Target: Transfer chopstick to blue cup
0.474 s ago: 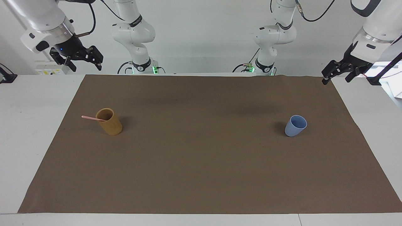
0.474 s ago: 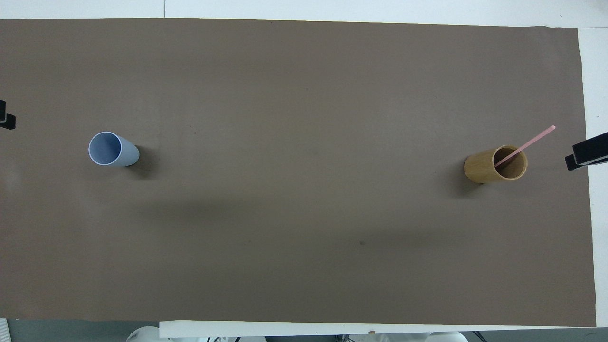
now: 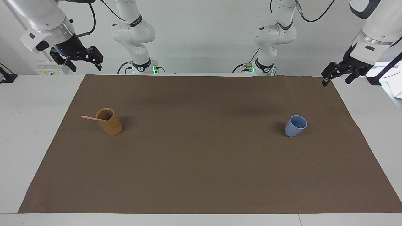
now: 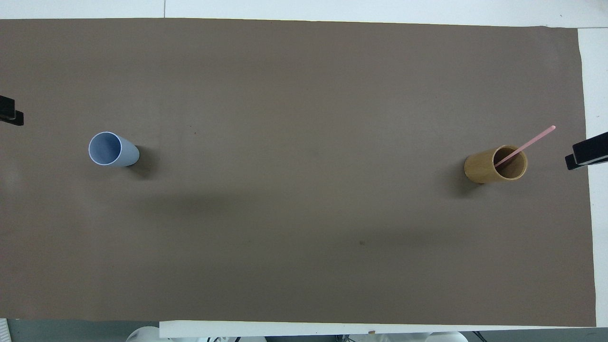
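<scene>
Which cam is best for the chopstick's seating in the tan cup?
Overhead: the chopstick slants out of the tan cup's open mouth, lower end visible inside. Facing view shows only the upper part over the rim.

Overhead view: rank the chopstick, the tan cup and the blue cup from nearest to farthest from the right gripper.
Right gripper is open, at its own table end.
1. chopstick, leaning out of the tan cup toward that gripper.
2. tan cup, right arm's end.
3. blue cup, left arm's end.
</scene>
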Available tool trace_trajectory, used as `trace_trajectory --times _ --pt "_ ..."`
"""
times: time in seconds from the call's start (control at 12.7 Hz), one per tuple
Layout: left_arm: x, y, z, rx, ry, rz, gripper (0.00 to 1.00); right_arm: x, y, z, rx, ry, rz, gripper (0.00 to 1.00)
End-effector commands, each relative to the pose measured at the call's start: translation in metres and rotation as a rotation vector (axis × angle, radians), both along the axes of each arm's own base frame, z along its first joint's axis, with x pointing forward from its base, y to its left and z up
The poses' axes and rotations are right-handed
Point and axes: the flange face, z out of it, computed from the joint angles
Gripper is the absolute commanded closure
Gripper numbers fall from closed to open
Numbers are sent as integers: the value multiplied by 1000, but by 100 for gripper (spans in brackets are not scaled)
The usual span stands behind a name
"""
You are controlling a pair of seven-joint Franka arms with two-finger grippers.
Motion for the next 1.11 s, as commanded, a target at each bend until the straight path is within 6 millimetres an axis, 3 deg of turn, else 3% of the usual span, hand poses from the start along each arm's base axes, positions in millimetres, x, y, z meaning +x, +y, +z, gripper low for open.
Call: trace_trajectory --times 0.0,0.24,0.55,0.63,0.71,1.03 --pt "-25 6 -94 7 -40 -11 0 -1 1 2 -14 -7 -1 0" --pt "-20 22 -160 6 -28 16 0 -1 0 3 -14 -10 -3 0" --pt "-28 17 -216 -2 -19 82 4 -1 0 3 -14 -8 -1 0" --pt "-23 14 -230 -3 -24 89 20 -1 0 3 -14 -8 -1 0" --pt "-18 12 -240 -7 -20 153 99 -1 -1 3 -14 -8 -3 0" --pt "-13 8 -251 -7 -30 198 100 -1 0 3 -14 -10 -1 0"
